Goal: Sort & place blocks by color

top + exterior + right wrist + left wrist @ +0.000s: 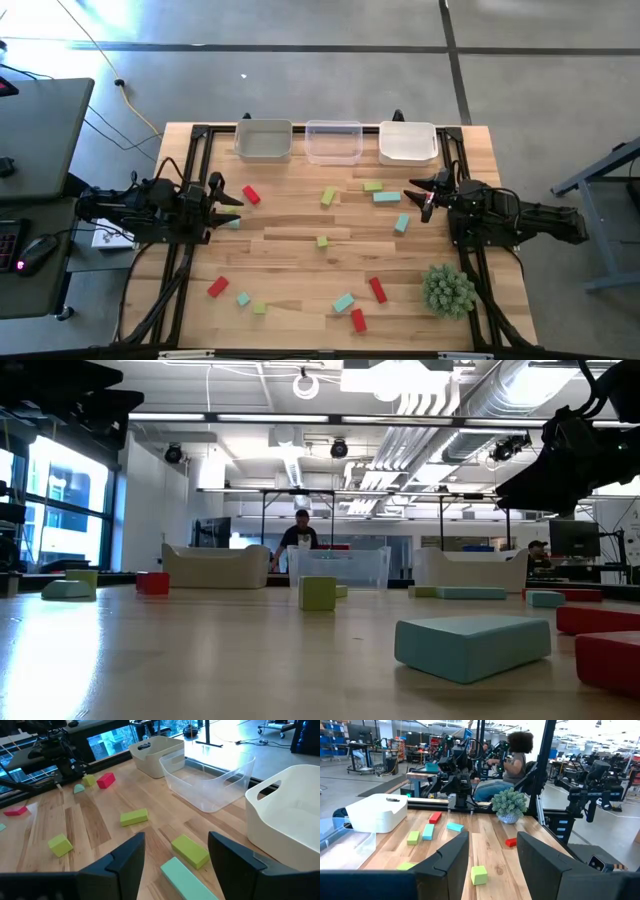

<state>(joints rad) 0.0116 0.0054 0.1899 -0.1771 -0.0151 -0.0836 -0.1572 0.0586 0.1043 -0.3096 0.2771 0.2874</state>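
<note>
Matt blocks — pale wood table, clear plastic bin.

In the low view the red block at the counter's near right corner is cut off by the picture's edge, so its full shape cannot be told. A dark arm enters at the upper right there, its tool in sight. In the right wrist view the white bin runs off the side, and the teal block is partly hidden between the right tool's dark fingers. In the left wrist view the clear bin is cropped at the edge.
</note>
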